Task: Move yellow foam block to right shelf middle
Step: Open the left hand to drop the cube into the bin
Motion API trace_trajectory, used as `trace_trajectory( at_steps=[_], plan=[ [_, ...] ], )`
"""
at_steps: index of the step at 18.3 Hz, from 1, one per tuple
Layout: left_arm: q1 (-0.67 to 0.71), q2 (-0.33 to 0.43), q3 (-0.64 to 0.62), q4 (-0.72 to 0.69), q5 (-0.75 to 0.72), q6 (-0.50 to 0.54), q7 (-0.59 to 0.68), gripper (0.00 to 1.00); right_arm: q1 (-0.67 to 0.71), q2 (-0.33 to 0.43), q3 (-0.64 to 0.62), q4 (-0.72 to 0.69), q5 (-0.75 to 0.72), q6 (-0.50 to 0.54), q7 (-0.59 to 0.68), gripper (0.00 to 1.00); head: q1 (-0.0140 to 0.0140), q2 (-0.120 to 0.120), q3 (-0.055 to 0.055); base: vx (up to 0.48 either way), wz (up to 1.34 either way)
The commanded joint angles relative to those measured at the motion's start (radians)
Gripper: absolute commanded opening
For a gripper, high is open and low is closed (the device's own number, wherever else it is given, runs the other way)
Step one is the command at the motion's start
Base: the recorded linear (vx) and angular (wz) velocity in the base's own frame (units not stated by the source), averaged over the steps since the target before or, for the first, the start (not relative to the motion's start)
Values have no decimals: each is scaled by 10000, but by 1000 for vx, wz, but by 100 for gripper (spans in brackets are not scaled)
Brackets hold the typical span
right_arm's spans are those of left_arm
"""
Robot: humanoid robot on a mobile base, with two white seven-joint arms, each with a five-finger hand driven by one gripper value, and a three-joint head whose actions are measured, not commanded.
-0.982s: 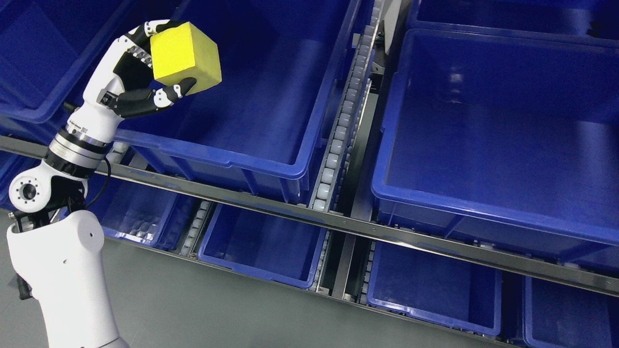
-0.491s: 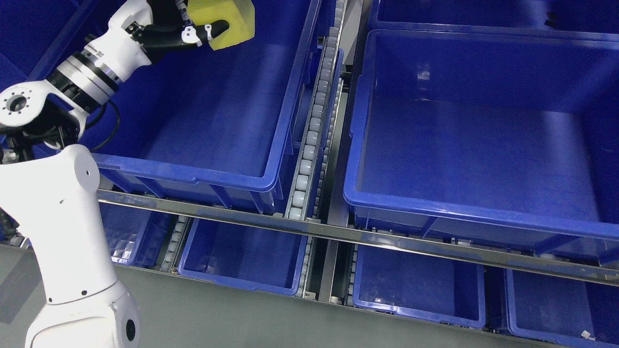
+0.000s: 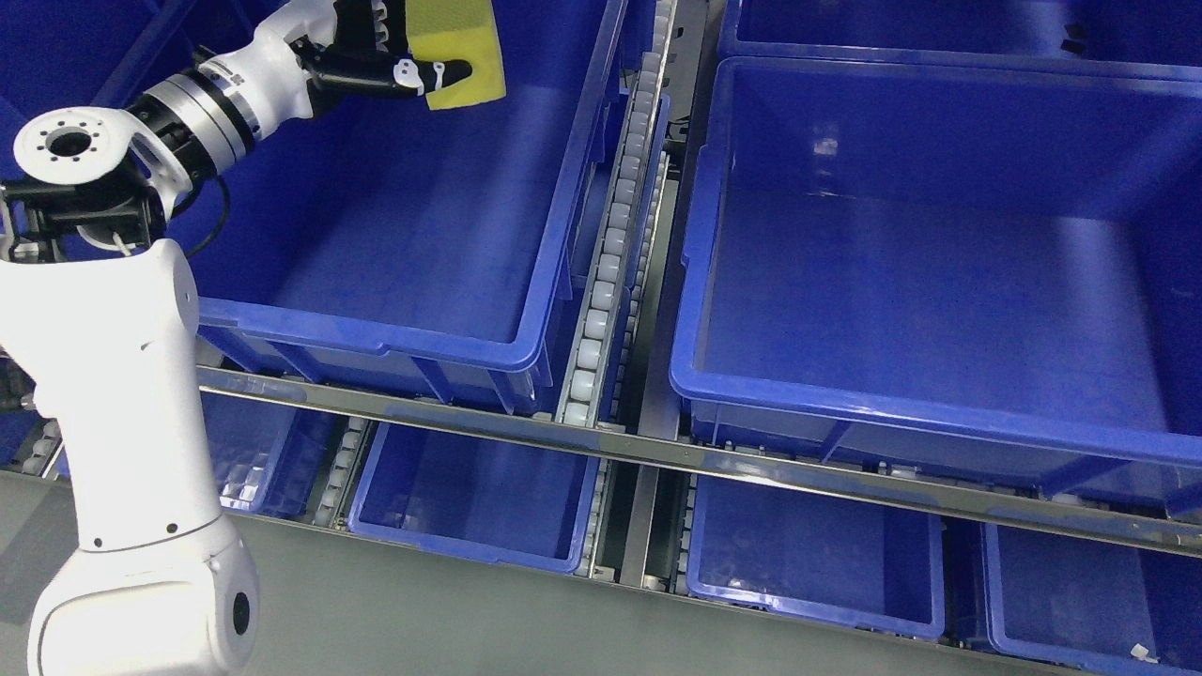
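Left hand (image 3: 376,56) at top edge, fingers (image 3: 427,71) opening around yellow foam block (image 3: 460,47), block partly cut off by frame. Aloft over left blue bin (image 3: 394,333), short of its right rim. Roller track (image 3: 610,244) between that bin and right blue bin (image 3: 901,413). Both bins bare inside. Lower-tier bins (image 3: 470,549) below steel rail (image 3: 657,451).
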Motion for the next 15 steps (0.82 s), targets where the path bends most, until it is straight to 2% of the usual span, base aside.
trace_trajectory(
  at_steps=[1, 4, 7, 9, 11, 13, 15],
  plan=[
    [-58, 265, -818, 375, -346, 17, 3, 100, 0, -175, -2, -174, 77, -34, 22, 100, 0, 0, 0, 0, 0],
    [-119, 128, -589, 345, -331, -59, 18, 100, 0, -175, -2, -174, 92, -19, 22, 100, 0, 0, 0, 0, 0],
    [-105, -925, 512, -250, -300, -212, 33, 100, 0, -175, -2, -174, 77, -19, 22, 100, 0, 0, 0, -3, -44],
    [18, -925, 1404, -621, -194, -518, 125, 100, 0, -175, -2, -174, 77, -34, 7, 100, 0, 0, 0, -5, -125],
    [217, -925, 1468, -622, -24, -1558, 918, 100, 0, -175, -2, -174, 77, -34, 7, 100, 0, 0, 0, -5, -174],
    [737, -925, 1361, -591, 494, -3210, 2602, 100, 0, -175, -2, -174, 92, -34, 22, 100, 0, 0, 0, 0, -223],
    [1699, -925, 614, -728, 804, -4822, 3435, 100, 0, -175, 13, -174, 77, -34, 22, 100, 0, 0, 0, 5, -279]
  ],
)
